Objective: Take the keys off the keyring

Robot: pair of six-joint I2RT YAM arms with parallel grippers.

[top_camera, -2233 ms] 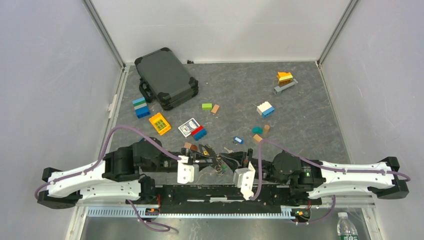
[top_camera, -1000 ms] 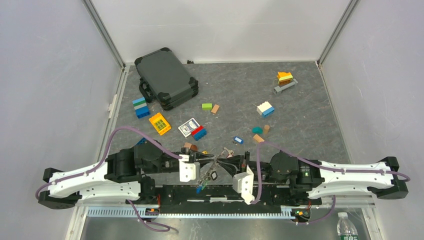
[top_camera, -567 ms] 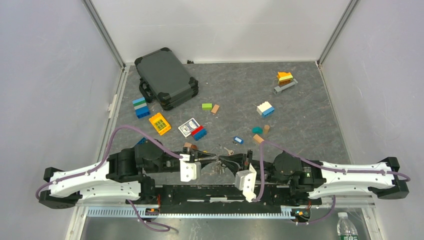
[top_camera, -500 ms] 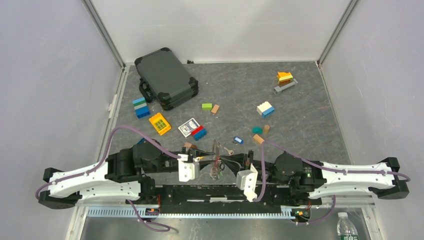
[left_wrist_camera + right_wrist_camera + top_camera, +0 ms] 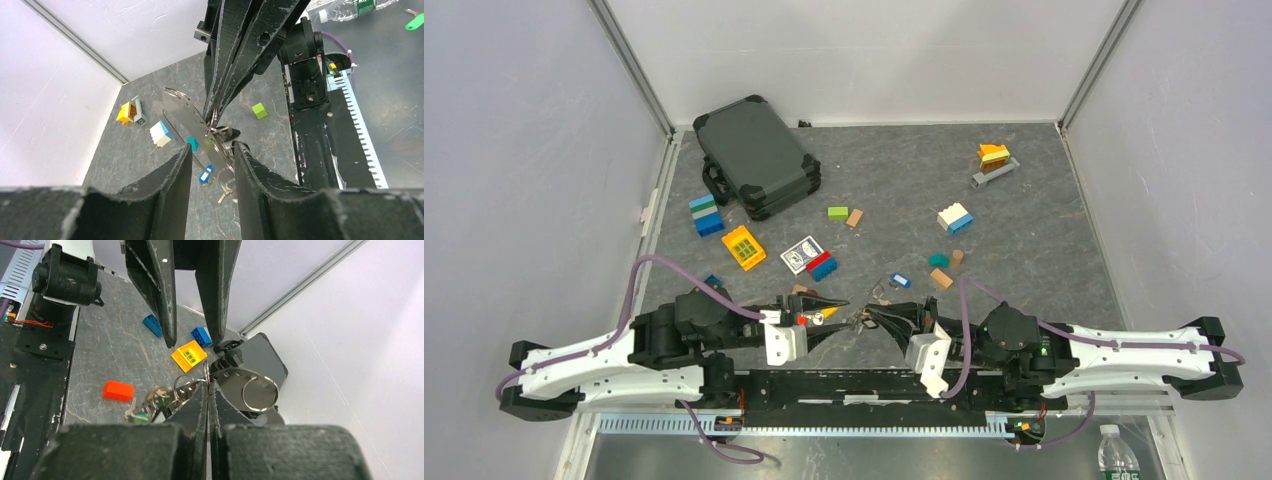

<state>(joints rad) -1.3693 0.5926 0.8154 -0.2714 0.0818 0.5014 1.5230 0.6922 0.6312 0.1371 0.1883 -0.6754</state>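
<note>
My right gripper (image 5: 869,318) is shut on the keyring (image 5: 186,116), a thin ring with a flat metal strip, held well above the table in front of the arm bases. In the right wrist view the pinched fingers (image 5: 199,401) clamp the wire loop, and the strip with its large ring (image 5: 252,387) hangs to the right. Several keys (image 5: 144,409), one with a green head, dangle from it on small rings. My left gripper (image 5: 836,313) faces the right one and stands open (image 5: 212,147); the keyring shows in the gap, gripped by neither finger. One blue-headed key (image 5: 900,280) lies loose on the table.
A black case (image 5: 756,155) sits at the back left, a card box (image 5: 801,252) mid-table. Coloured bricks lie scattered: a yellow one (image 5: 743,246), a red one (image 5: 118,390) under the grippers, white-blue (image 5: 954,217), orange (image 5: 993,156). A black rail (image 5: 874,385) runs along the near edge.
The left gripper has opened. The keyring, tipped upright half a second ago, now hangs lower in the right gripper.
</note>
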